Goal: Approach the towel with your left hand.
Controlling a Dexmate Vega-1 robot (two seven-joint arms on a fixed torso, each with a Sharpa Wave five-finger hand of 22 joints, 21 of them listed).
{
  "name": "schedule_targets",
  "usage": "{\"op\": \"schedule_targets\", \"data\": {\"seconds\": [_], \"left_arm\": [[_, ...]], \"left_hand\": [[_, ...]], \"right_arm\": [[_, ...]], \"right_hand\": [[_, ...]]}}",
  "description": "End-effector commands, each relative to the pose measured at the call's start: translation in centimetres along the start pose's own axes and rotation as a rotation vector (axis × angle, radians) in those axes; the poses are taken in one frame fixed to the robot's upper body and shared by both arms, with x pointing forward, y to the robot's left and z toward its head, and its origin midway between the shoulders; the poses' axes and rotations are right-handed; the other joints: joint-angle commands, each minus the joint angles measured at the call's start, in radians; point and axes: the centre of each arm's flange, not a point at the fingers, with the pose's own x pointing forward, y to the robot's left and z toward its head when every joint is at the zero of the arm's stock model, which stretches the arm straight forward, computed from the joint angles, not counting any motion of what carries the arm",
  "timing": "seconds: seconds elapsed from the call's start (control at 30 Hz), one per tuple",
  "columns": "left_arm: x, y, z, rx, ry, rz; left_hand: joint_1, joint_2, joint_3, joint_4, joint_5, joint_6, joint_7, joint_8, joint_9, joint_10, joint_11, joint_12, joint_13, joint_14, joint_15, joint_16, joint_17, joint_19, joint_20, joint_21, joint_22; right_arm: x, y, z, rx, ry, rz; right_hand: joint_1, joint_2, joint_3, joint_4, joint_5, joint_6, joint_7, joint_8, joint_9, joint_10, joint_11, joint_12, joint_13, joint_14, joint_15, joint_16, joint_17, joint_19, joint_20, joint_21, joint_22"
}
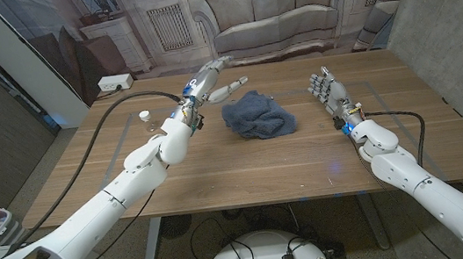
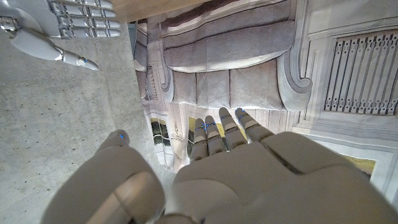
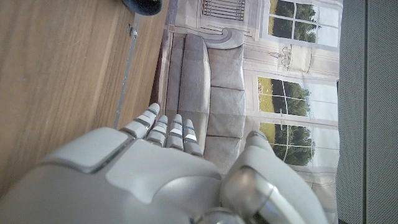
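a crumpled blue towel (image 1: 258, 117) lies mid-table, with bare wood all around it. the left hand (image 1: 208, 81) hovers just beside its far-left edge, fingers spread, holding nothing. a small white cap (image 1: 146, 115) sits near the left arm, while the right hand (image 1: 326, 89) stands released, well apart.

Towel (image 1: 257, 116): dark slate blue, plain, no pattern. Table (image 1: 219, 171): warm brown wood, fine straight grain. Left hand (image 1: 210, 78) and right hand (image 1: 326, 88): pale grey-white shells, silver metal at fingers, small blue lights. Cables (image 1: 114, 108) on table: black. Backdrop (image 1: 287, 3): printed grey sofa, cream panelling. Small cap (image 1: 146, 115) on table: white.
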Motion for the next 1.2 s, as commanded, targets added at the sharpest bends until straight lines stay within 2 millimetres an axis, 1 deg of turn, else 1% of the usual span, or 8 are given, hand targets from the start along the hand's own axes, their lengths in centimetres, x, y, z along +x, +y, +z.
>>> {"op": "schedule_targets", "data": {"seconds": [0.03,0.47,0.5,0.63,0.73,0.9,1.1,1.2], "left_arm": [[0.4,-1.0,0.5,0.02,-0.009,-0.031],[1.8,-2.1,1.1,0.035,-0.016,-0.091],[1.9,-2.2,1.1,0.038,-0.017,-0.096],[2.3,-2.5,1.3,0.047,-0.02,-0.112],[2.6,-2.6,1.5,0.055,-0.025,-0.121],[2.9,-2.9,1.7,0.065,-0.027,-0.135],[3.0,-3.4,1.7,0.07,-0.024,-0.152],[3.0,-3.8,1.5,0.063,-0.02,-0.157]], "left_hand": [[0.006,0.0,-0.003,-0.001,0.01,0.005,0.001,-0.003,0.003,0.004,-0.002,-0.001,0.005,0.006,-0.027,-0.004,0.005,0.006,-0.03,0.0,0.003],[0.008,0.002,-0.005,-0.001,0.011,0.006,-0.001,-0.004,0.004,0.002,-0.001,-0.004,0.005,0.005,-0.026,-0.005,0.005,0.007,-0.031,-0.001,0.003],[0.009,0.002,-0.005,-0.001,0.011,0.006,-0.001,-0.004,0.004,0.001,-0.006,-0.004,0.005,0.005,-0.027,-0.005,0.005,0.007,-0.03,-0.001,0.003],[0.009,0.002,-0.006,-0.001,0.012,0.006,0.0,-0.004,0.004,0.001,-0.009,-0.005,0.005,0.005,-0.027,-0.005,0.005,0.007,-0.03,-0.001,0.003],[0.01,0.003,-0.006,-0.001,0.012,0.006,-0.001,-0.005,0.004,0.0,-0.008,-0.005,0.005,0.005,-0.027,-0.005,0.005,0.006,-0.03,-0.001,0.003],[0.011,0.003,-0.007,-0.001,0.012,0.007,-0.002,-0.005,0.004,0.002,-0.003,-0.005,0.005,0.005,-0.028,-0.006,0.005,0.006,-0.03,-0.002,0.003],[0.012,0.004,-0.008,-0.001,0.013,0.007,-0.002,-0.005,0.004,0.003,-0.005,-0.005,0.005,0.005,-0.028,-0.006,0.005,0.006,-0.031,-0.002,0.003],[0.013,0.005,-0.008,-0.001,0.013,0.007,-0.003,-0.006,0.004,0.001,-0.006,-0.006,0.005,0.004,-0.03,-0.006,0.005,0.005,-0.031,-0.002,0.003]], "right_arm": [[-0.4,-0.2,-0.2,0.005,0.002,-0.006],[-0.8,-0.4,-0.2,0.014,0.001,-0.012],[-0.8,-0.4,-0.2,0.013,-0.002,-0.011],[-0.9,-0.5,-0.1,0.021,-0.013,-0.02],[-0.9,-0.6,0.0,0.021,-0.015,-0.021],[-1.0,-0.6,0.0,0.018,-0.014,-0.018],[-1.1,-0.6,-0.2,0.024,-0.011,-0.022],[-1.1,-0.5,-0.2,0.025,-0.013,-0.021]], "right_hand": [[0.001,0.005,-0.002,0.001,0.004,0.009,-0.003,0.007,0.005,0.009,0.003,0.008,0.002,0.01,0.0,-0.006,0.003,0.006,-0.009,0.0,0.004],[0.001,0.006,-0.003,0.001,0.004,0.013,-0.002,0.008,0.005,0.009,0.001,0.007,0.002,0.01,0.0,-0.006,0.003,0.007,-0.01,0.0,0.004],[0.001,0.006,-0.003,0.001,0.004,0.013,-0.002,0.008,0.005,0.01,0.002,0.008,0.002,0.01,0.001,-0.006,0.003,0.007,-0.01,0.0,0.004],[0.001,0.006,-0.003,0.001,0.004,0.015,-0.001,0.008,0.005,0.011,0.001,0.008,0.002,0.01,0.0,-0.006,0.003,0.007,-0.009,0.0,0.004],[0.002,0.006,-0.003,-0.001,0.004,0.019,-0.005,0.009,0.005,0.017,-0.003,0.01,0.002,0.014,-0.006,-0.005,0.003,0.012,-0.015,0.002,0.004],[0.003,0.006,-0.004,-0.001,0.004,0.021,-0.007,0.01,0.005,0.02,-0.005,0.011,0.002,0.015,-0.009,-0.005,0.002,0.013,-0.016,0.002,0.004],[0.003,0.006,-0.004,-0.002,0.004,0.022,-0.007,0.01,0.005,0.02,-0.005,0.011,0.002,0.017,-0.005,-0.005,0.002,0.014,-0.016,0.002,0.004],[0.003,0.007,-0.004,-0.002,0.004,0.029,-0.01,0.012,0.005,0.024,-0.006,0.012,0.001,0.018,-0.01,-0.004,0.002,0.014,-0.017,0.002,0.004]]}}
